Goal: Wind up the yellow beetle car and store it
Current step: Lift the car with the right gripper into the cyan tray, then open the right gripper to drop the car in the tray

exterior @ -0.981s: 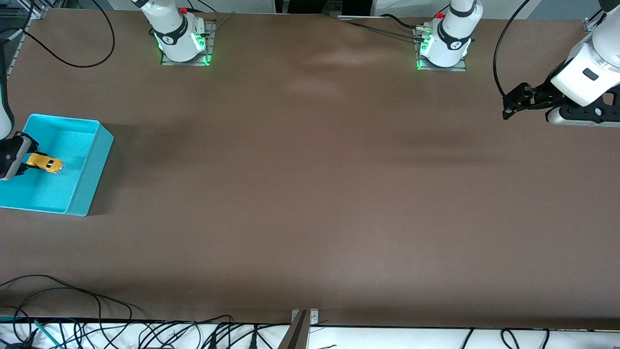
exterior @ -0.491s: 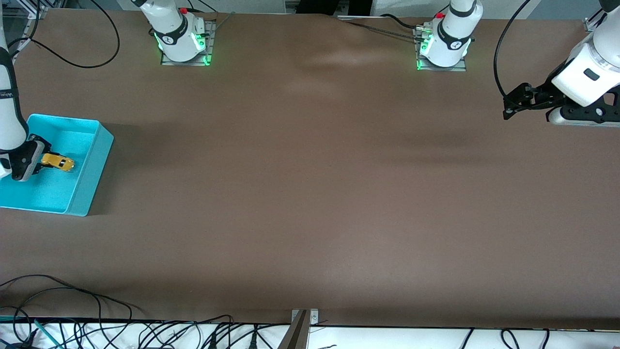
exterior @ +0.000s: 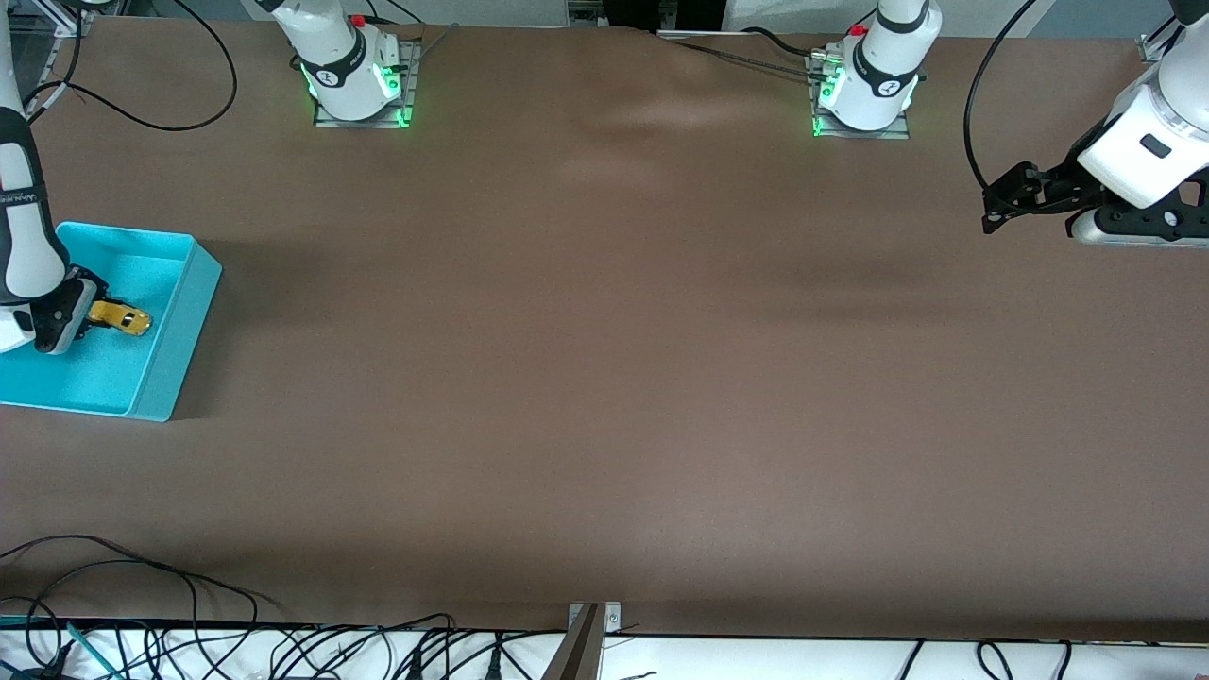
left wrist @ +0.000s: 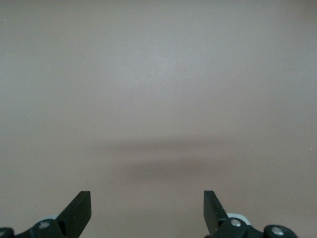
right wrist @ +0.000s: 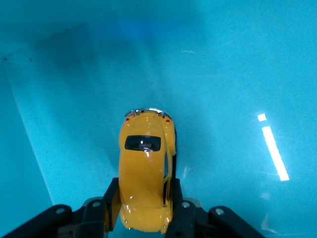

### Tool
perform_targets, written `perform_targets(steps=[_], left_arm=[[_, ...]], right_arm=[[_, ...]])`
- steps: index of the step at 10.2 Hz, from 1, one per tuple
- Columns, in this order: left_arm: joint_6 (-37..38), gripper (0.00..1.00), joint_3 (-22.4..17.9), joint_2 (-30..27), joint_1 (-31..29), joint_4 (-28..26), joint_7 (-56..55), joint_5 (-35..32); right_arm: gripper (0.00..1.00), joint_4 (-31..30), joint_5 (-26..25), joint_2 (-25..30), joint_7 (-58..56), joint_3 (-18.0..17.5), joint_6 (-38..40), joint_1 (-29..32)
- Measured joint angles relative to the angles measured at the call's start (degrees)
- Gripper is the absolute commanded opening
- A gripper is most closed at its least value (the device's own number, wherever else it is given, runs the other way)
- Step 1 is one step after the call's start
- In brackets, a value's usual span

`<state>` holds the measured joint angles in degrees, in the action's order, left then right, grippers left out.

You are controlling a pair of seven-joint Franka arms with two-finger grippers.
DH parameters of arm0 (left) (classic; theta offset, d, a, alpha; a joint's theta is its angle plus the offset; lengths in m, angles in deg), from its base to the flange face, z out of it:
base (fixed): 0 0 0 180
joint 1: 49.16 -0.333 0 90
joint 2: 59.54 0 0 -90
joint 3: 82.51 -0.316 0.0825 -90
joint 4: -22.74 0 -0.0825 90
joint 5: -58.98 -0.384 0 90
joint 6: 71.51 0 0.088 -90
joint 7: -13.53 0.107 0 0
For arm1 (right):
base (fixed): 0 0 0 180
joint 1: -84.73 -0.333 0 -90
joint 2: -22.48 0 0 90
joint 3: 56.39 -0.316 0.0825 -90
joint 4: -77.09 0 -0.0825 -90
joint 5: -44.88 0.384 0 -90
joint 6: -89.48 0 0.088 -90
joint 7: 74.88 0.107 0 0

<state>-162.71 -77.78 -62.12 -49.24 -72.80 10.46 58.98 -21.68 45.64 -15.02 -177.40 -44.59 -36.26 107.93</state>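
Yellow beetle car (right wrist: pixel 143 173), glossy, dark window, clamped in right claw (right wrist: pixel 142 208); left claw (left wrist: pixel 147 210) wide open.

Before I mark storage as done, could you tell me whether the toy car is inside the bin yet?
Inside, not released: the toy car is over the bin floor, with the right end effector shut on it.

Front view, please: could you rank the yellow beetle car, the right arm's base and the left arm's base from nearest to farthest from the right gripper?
1. Yellow beetle car: gripped in the right gripper, over the teal bin.
2. Right arm's base: top table edge, same end.
3. Left arm's base: top edge, toward the left arm's end.
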Motion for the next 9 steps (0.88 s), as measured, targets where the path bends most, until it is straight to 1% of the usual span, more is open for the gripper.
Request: perform_targets(steps=[2, 3, 4, 5, 6, 7, 9], left_arm=[[0.0, 1.0, 0.0, 0.0, 0.0, 0.0, 0.0, 0.0], [0.0, 1.0, 0.0, 0.0, 0.0, 0.0, 0.0, 0.0], [0.0, 1.0, 0.0, 0.0, 0.0, 0.0, 0.0, 0.0], [0.0, 1.0, 0.0, 0.0, 0.0, 0.0, 0.0, 0.0], [0.0, 1.0, 0.0, 0.0, -0.1, 0.0, 0.0, 0.0], [0.0, 1.0, 0.0, 0.0, -0.1, 0.0, 0.0, 0.0], [0.0, 1.0, 0.0, 0.0, -0.1, 0.0, 0.0, 0.0]], right_arm=[[0.0, 0.0, 0.0, -0.1, -0.1, 0.0, -0.9, 0.0], [0.06, 0.0, 0.0, -0.1, -0.1, 0.0, -1.1, 0.0], [0.18, 0.0, 0.0, -0.1, -0.1, 0.0, -1.1, 0.0], [0.33, 0.0, 0.0, -0.1, -0.1, 0.0, -1.1, 0.0], [0.63, 0.0, 0.0, -0.1, -0.1, -0.1, -1.1, 0.0], [0.76, 0.0, 0.0, -0.1, -0.1, -0.1, -1.1, 0.0], [0.77, 0.0, 0.0, -0.3, -0.1, -0.1, -1.5, 0.0]])
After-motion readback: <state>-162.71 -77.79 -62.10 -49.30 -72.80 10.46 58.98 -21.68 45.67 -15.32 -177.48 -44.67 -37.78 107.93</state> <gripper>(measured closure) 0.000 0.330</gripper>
